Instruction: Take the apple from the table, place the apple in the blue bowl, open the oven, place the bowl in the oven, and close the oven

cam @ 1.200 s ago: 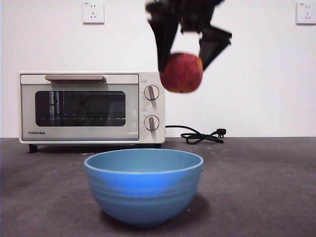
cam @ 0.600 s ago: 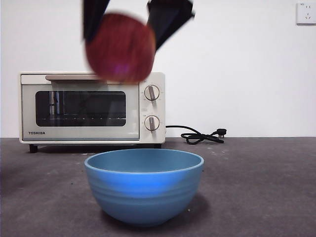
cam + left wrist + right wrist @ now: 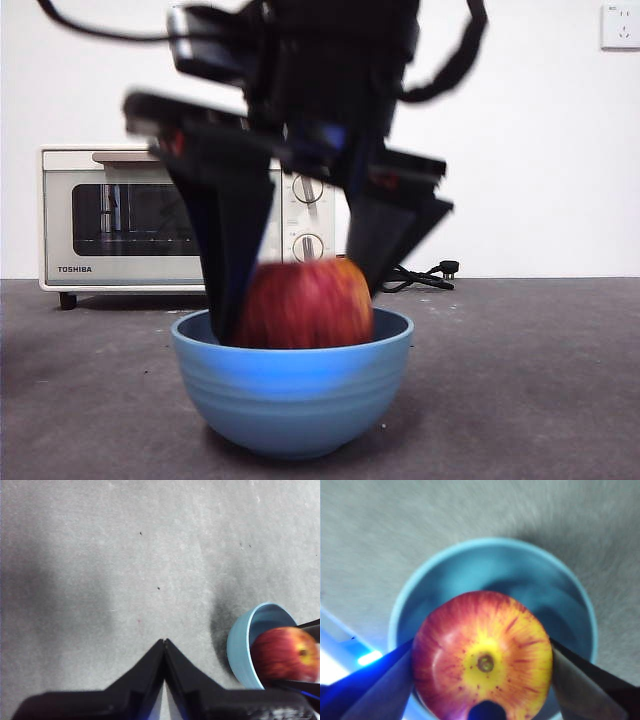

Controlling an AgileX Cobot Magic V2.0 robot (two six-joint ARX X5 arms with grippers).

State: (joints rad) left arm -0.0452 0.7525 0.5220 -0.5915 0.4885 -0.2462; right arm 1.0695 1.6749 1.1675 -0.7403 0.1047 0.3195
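The red apple with yellow streaks is partly inside the blue bowl, and my right gripper is shut on it, one black jaw on each side. In the right wrist view the apple fills the space between the jaws above the bowl. My left gripper is shut and holds nothing over bare table; the bowl and apple show at that view's edge. The cream oven stands behind with its door closed.
A black cord with a plug lies on the table right of the oven. A wall socket sits high on the white wall. Bare table spreads on both sides of the bowl.
My right gripper has swung left, then come down with the apple from above the oven's height into the bowl. The bowl and oven have not moved.
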